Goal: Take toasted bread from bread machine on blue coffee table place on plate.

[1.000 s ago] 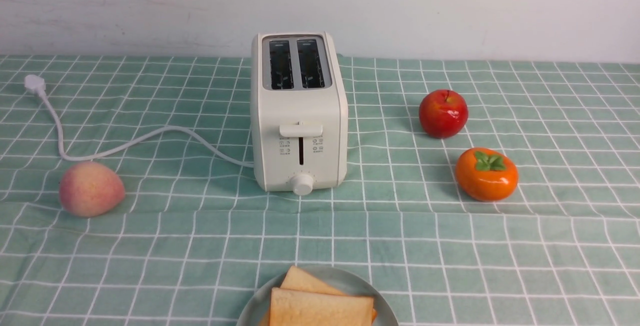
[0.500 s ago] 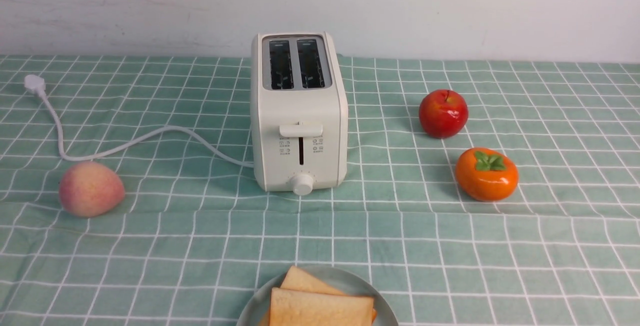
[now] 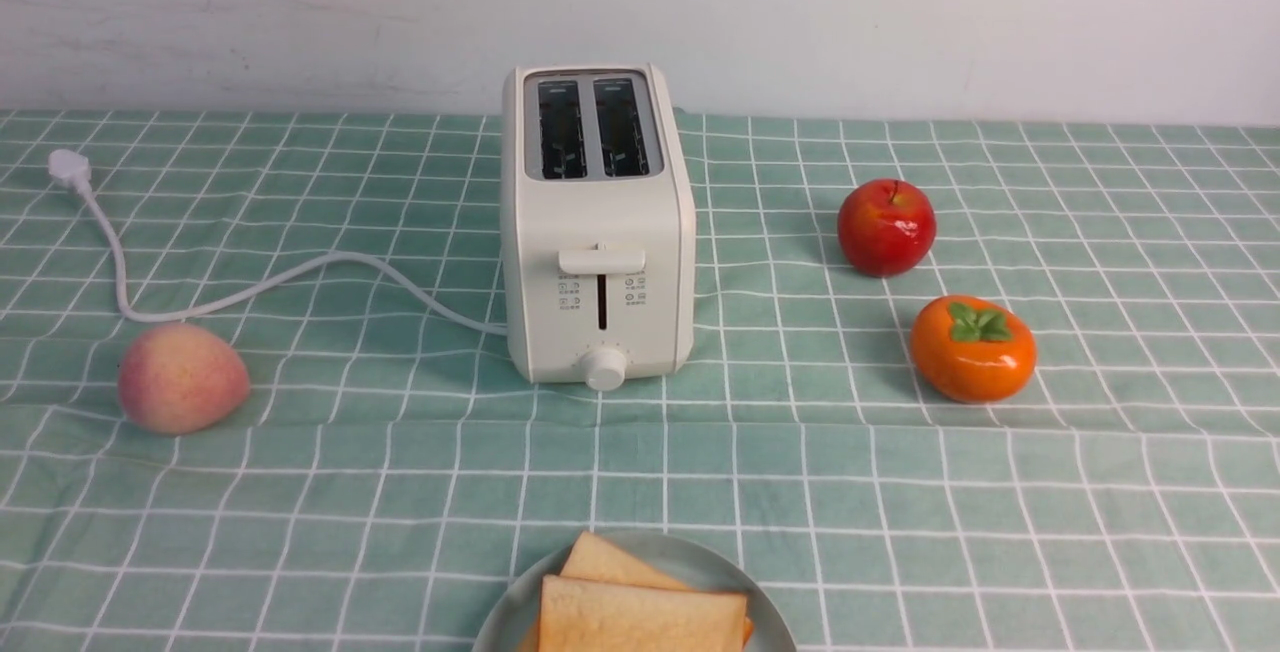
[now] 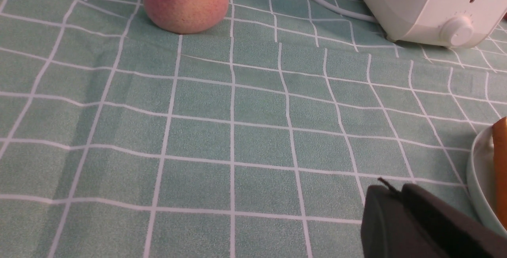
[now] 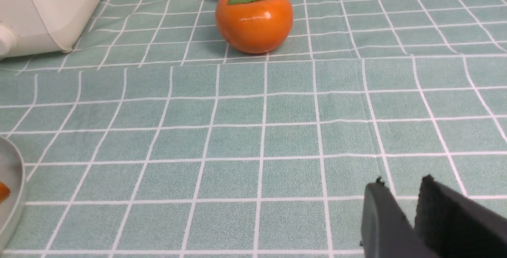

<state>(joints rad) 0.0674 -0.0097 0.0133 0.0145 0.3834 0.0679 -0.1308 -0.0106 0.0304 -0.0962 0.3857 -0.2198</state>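
Already, both toast slices [image 3: 640,612] lie overlapped on the plate [image 3: 700,564] at the near edge of the table [image 3: 900,512]. Behind it the toaster [image 3: 598,232] stands upright, slots bare, cord [image 3: 250,287] trailing left past a peach [image 3: 182,377]. An apple [image 3: 886,227] and a persimmon [image 3: 972,348] sit to its right. Neither claw holds anything: the left claw [image 4: 396,198] has its fingers nearly together just beside the plate, and the right claw [image 5: 400,190] shows a narrow gap over bare cloth.

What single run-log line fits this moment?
toasted bread: both slices on plate | bread machine: slots empty | left gripper: shut, empty | right gripper: slightly apart, empty
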